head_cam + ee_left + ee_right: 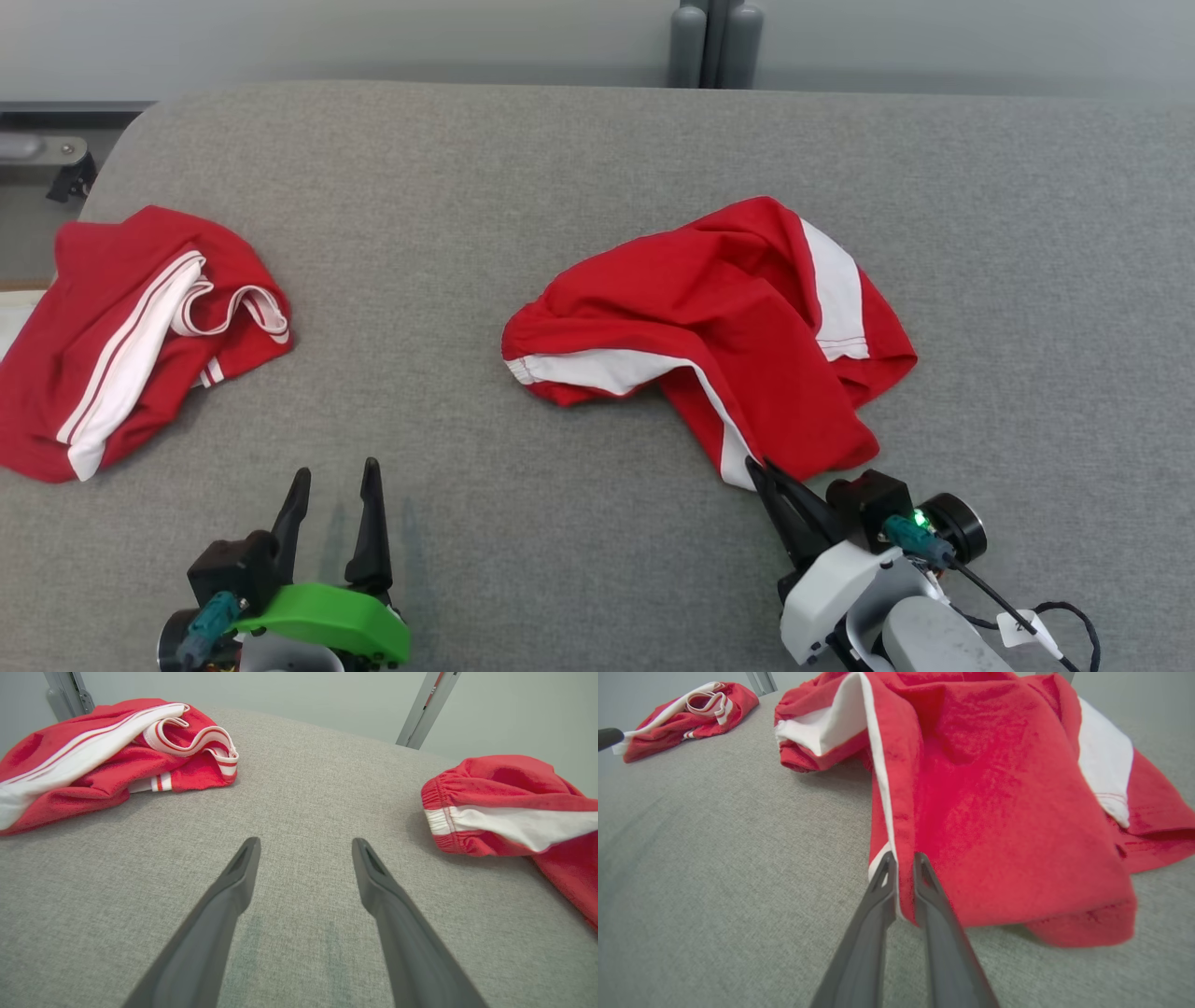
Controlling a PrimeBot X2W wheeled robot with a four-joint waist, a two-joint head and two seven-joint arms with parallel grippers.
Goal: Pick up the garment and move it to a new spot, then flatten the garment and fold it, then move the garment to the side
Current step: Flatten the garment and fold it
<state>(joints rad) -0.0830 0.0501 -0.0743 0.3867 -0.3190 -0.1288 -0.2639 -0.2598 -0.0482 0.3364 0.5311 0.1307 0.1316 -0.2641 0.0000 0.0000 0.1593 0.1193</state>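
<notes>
Near edge, left: left tool (336,467) (306,841), fingers spread wide, nothing between them, held low over the bare grey fabric-covered table (448,233). Near edge, right: right tool (752,463) (904,856), fingers drawn narrow and pinched on the nearest hem corner of the red shorts (719,317) (994,812), where a white side stripe meets the hem. Centre: the red shorts lie crumpled on the table, right of the middle, elastic waistband turned toward the left tool (514,784), one leg trailing toward the right tool, a second white panel on the far right side. Left edge: a second red garment (112,308) (93,765) (682,714) with white stripes, bunched, well apart from the shorts. Far edge: grey upright posts (714,42) behind the table against a pale wall.
</notes>
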